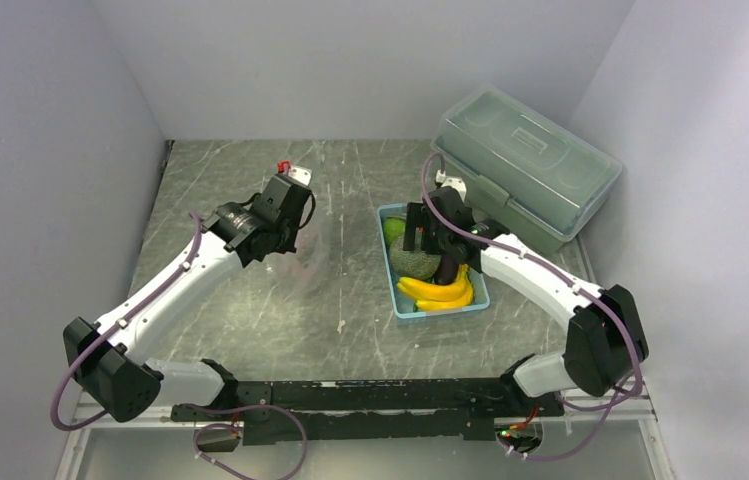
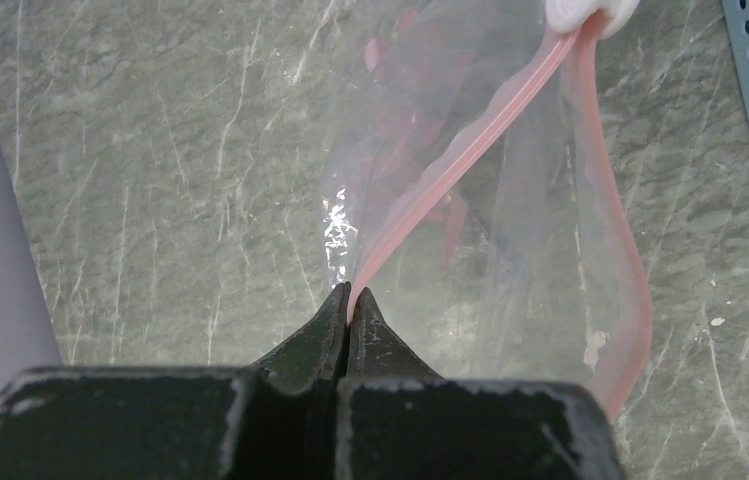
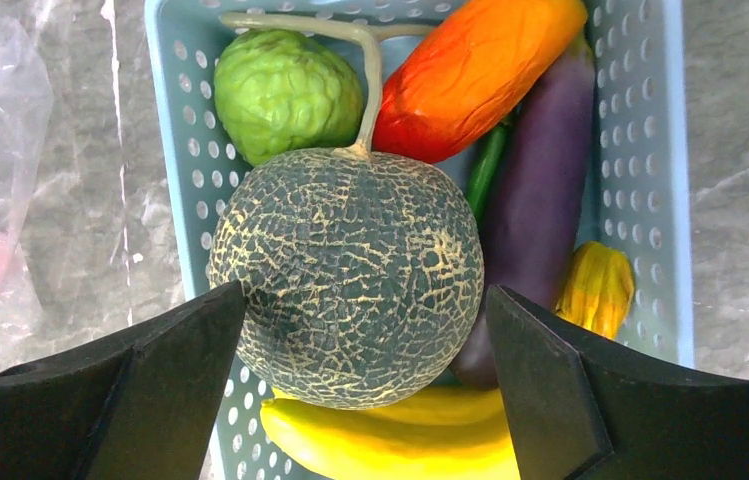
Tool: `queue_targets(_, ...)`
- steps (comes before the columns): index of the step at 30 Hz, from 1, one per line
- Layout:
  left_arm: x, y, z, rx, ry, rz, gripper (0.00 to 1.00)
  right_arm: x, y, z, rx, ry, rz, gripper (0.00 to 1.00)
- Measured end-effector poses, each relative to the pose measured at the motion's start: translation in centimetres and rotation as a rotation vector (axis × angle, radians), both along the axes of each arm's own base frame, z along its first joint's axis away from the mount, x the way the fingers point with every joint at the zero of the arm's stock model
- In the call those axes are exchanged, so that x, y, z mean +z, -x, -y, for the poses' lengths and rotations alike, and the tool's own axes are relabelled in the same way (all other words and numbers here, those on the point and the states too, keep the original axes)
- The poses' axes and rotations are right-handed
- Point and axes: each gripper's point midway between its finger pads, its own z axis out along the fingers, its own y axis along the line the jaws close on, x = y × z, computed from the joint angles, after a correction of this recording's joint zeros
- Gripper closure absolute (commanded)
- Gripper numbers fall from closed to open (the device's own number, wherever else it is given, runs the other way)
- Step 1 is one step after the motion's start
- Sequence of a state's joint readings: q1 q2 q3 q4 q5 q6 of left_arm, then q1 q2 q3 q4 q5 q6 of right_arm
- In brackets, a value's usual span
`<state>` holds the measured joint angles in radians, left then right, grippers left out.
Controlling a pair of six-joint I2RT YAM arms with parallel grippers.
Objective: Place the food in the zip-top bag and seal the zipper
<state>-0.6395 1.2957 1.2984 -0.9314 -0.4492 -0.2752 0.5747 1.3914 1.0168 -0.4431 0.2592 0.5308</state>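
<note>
Black right gripper point(image 3: 365, 290), jaws spread wide and holding nothing, hangs over a round netted melon point(image 3: 350, 270) crowded into a perforated light-blue basket point(image 3: 175, 100) with smooth yellow bananas point(image 3: 400, 440), glossy purple eggplant point(image 3: 535, 200) and knobbly lime-green fruit point(image 3: 285, 90), while the left gripper point(image 2: 350, 300), jaws clenched on the pink zipper point(image 2: 470, 150), holds the crinkly clear bag point(image 2: 510, 250) over the marbled tabletop point(image 2: 150, 150) just beside the basket.

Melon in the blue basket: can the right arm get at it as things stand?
Probably yes: the right gripper, fingers open, hangs right above the melon, with nothing lying over it.

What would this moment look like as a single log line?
left gripper: shut on zipper | right gripper: open, straddling melon | melon: in basket
</note>
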Motion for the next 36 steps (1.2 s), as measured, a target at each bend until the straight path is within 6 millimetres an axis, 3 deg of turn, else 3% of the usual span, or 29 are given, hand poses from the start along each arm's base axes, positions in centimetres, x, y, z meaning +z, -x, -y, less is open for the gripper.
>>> queue_targets(18,0.3,0.4,0.1,-0.012,0.026,0.011,1.00,-1.4,-0.7,-1.3,0.016,-0.028,-0.039,0.01)
queue_targets(25,0.3,0.4,0.1,-0.012,0.026,0.010,1.00,-1.4,-0.3,-1.7,0.040,-0.053,-0.039,0.08)
queue_targets(36,0.3,0.4,0.1,-0.012,0.026,0.009,1.00,-0.9,2.2,-1.8,0.078,-0.063,-0.005,0.21)
